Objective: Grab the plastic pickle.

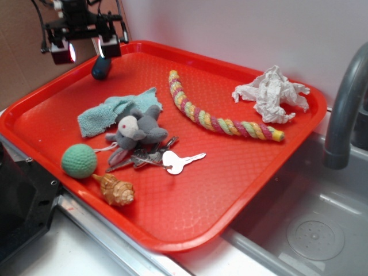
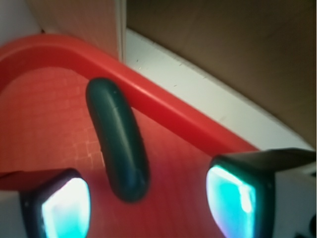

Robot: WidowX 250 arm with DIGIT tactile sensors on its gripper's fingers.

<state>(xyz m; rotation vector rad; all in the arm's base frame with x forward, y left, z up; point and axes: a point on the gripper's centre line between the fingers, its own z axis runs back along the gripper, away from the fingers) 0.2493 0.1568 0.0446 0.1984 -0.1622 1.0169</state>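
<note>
While tool hovers spread | plastic pickle beside tray rim | cloth nearby, seemingly apart

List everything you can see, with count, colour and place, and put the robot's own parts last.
tray: 1, red, holds all the items
plastic pickle: 1, dark green, far left of tray by the rim, below the gripper
rope: 1, multicoloured twist, centre right
crumpled paper: 1, white, far right corner
cloth: 1, light teal, left of centre
toy mouse: 1, grey, on the cloth's edge
keys: 1 bunch, silver, centre
knitted ball: 1, light green, near left
shell: 1, brown, beside the ball
faucet: 1, grey, right, over the sink
gripper: 1, black, open, above the pickle
</note>
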